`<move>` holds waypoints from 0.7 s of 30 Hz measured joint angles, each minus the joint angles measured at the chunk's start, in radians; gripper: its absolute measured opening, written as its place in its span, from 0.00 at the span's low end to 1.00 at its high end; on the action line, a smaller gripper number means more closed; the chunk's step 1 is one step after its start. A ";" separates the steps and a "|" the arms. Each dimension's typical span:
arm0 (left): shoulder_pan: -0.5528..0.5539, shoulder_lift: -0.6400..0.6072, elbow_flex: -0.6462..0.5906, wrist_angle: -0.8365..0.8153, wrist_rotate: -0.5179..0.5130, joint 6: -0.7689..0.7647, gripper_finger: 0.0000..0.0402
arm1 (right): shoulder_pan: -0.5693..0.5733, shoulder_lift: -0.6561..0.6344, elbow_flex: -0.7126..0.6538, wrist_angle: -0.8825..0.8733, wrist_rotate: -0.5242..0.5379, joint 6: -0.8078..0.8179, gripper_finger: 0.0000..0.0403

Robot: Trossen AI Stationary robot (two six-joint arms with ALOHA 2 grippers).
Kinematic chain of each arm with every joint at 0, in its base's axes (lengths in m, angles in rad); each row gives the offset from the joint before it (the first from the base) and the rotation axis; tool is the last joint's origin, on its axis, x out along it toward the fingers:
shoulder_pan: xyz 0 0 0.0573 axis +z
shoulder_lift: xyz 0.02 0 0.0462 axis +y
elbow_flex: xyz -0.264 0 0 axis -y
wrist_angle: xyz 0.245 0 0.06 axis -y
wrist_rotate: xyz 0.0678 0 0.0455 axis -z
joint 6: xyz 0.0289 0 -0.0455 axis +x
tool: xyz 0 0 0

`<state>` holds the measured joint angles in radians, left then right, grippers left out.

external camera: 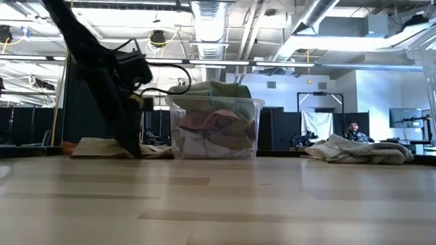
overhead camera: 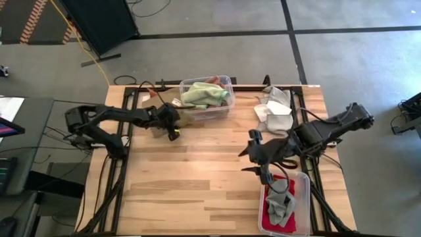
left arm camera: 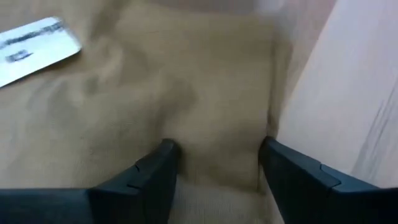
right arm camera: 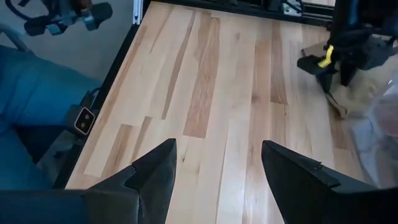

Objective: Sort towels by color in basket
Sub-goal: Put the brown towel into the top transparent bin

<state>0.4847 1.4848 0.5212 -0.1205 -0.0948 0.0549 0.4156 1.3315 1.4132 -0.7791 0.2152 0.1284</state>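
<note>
White tag (left arm camera: 34,46) lettering blurred

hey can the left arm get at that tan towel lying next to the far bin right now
Probably yes. The left gripper is already down over the tan towel, fingers open on either side of a fold, with nothing between them and the cloth.

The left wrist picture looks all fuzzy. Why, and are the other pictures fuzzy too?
Left wrist view: the camera sits very close to the tan towel, so the cloth and its white tag blur. Low view: the near table is soft, the clear bin sharper, with bright ceiling lights. High view: evenly lit.
</note>
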 joint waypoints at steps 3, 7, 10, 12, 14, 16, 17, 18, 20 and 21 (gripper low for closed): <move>0.001 0.028 0.000 0.027 0.045 -0.008 0.46 | 0.022 0.000 0.000 -0.002 0.025 0.016 0.65; -0.010 0.026 0.000 0.029 0.080 -0.016 0.29 | 0.047 0.000 0.000 -0.009 0.051 0.037 0.65; -0.027 -0.001 -0.005 0.003 0.131 -0.021 0.14 | 0.064 0.000 0.000 -0.018 0.060 0.054 0.65; -0.046 -0.033 -0.006 -0.012 0.165 -0.030 0.05 | 0.073 0.000 0.000 -0.028 0.076 0.062 0.65; -0.068 -0.076 -0.007 -0.023 0.192 -0.042 0.03 | 0.081 0.000 0.000 -0.030 0.083 0.067 0.65; -0.095 -0.133 -0.012 -0.057 0.200 -0.051 0.03 | 0.084 0.000 0.000 -0.029 0.092 0.067 0.65; -0.109 -0.167 -0.013 -0.069 0.201 -0.057 0.03 | 0.084 0.000 0.000 -0.030 0.097 0.067 0.65; -0.121 -0.202 -0.011 -0.081 0.201 -0.064 0.02 | 0.085 0.000 0.000 -0.030 0.099 0.067 0.65; -0.146 -0.283 0.008 -0.115 0.199 -0.069 0.02 | 0.088 0.000 0.000 -0.029 0.100 0.067 0.65; -0.160 -0.325 0.018 -0.133 0.197 -0.074 0.02 | 0.088 0.000 0.000 -0.029 0.101 0.067 0.65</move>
<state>0.3251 1.1595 0.5397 -0.2535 0.1024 -0.0189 0.5041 1.3315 1.4132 -0.8085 0.3164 0.1951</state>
